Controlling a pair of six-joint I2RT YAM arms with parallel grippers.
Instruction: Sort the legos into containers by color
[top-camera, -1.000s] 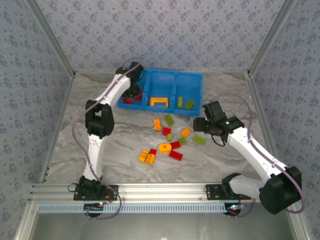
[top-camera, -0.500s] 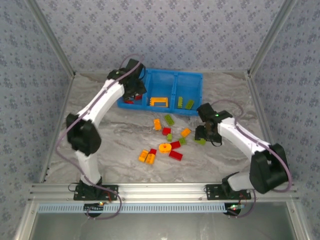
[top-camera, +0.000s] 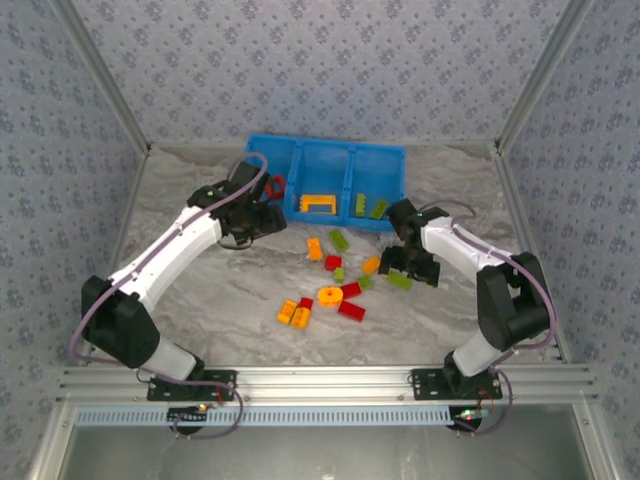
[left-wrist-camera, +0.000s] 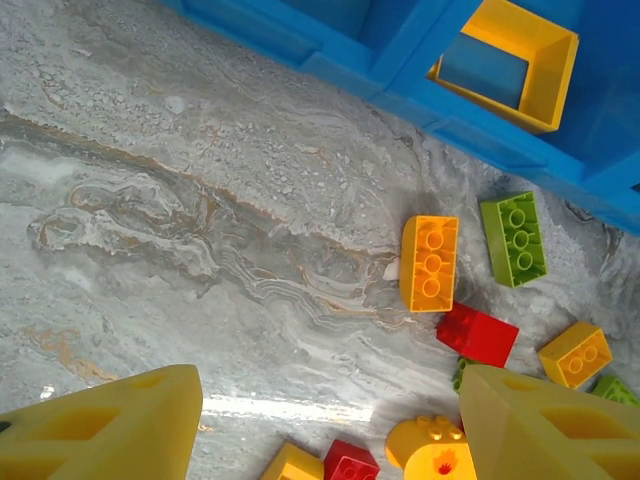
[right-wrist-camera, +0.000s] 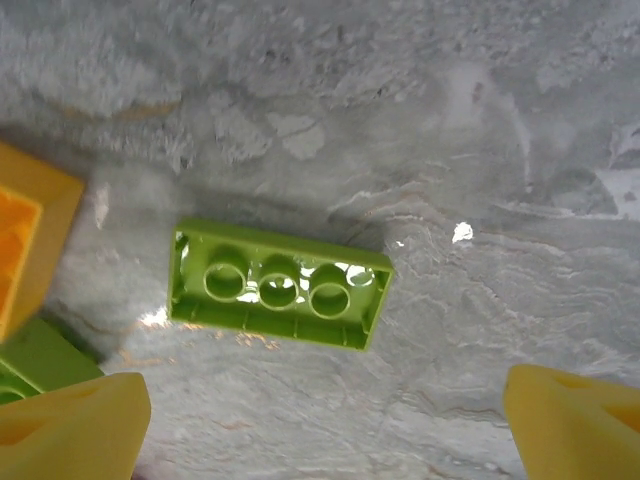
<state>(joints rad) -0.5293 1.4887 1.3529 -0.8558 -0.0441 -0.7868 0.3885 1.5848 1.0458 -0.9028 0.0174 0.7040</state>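
My left claw (top-camera: 262, 218) hangs just off the near left corner of the blue bin (top-camera: 330, 146). Its yellow fingers (left-wrist-camera: 110, 425) are spread wide, with nothing between them. My wrist hides part of the bin's left compartment, where a red brick (top-camera: 275, 185) shows, though I cannot make out its shape. The middle compartment holds an orange-yellow frame brick (top-camera: 318, 203), and the right one holds lime green bricks (top-camera: 368, 207) too small to count surely.

On my side of the bin the loose legos lie scattered. An orange brick (left-wrist-camera: 429, 263) and a green brick (left-wrist-camera: 516, 238) sit side by side near the bin's front wall, with a red square brick (left-wrist-camera: 478, 335) just on the near side of them. The round orange brick (left-wrist-camera: 435, 450) is cut off at the picture's edge.

My right claw (top-camera: 405, 265) hovers in front of the bin's right compartment, jaws wide apart and holding nothing. An upturned green brick (right-wrist-camera: 278, 283) lies flat on the worktop (top-camera: 200, 270) just ahead of the fingertips. Beside it, another green piece (right-wrist-camera: 35, 370) is half hidden by one finger.

The worktop is glossy grey marble-patterned. Blue-grey flowered walls (top-camera: 330, 70) and aluminium posts (top-camera: 100, 80) close it in.
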